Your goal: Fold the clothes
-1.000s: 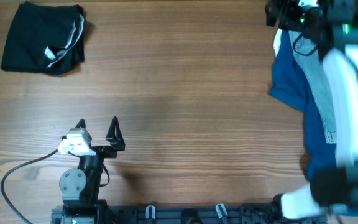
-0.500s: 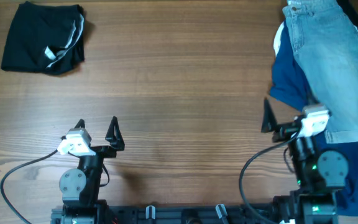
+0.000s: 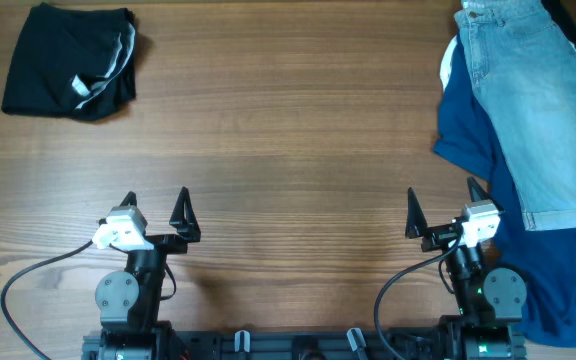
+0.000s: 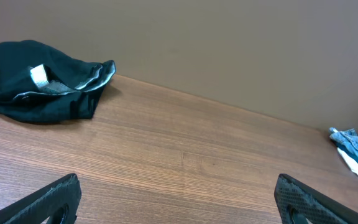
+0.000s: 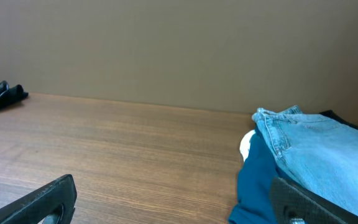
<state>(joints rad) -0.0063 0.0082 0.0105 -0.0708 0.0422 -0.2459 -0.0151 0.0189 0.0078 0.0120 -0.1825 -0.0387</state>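
On the worktop [image 3: 288, 120] I noted royal-blue garment [image 3: 468, 130] along right edge, denim shorts [image 3: 533, 110] over it. The black shorts [image 3: 63, 60] sat bunched in far-left corner. My left hand [image 3: 156, 195] and right hand [image 3: 442, 190] gaped wide, empty, at near edge.

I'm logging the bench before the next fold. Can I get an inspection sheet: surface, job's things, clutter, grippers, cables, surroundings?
Surface: wooden table, brown grain.
Job's things: black shorts bunched at the far left corner, white label showing, touched by neither gripper.
Clutter: denim shorts lying on a blue garment at the right edge.
Grippers: left gripper and right gripper both open, holding nothing, near the front edge.
Cables: black cable loops beside the left arm; second cable beside the right.
Surroundings: plain wall behind the table.
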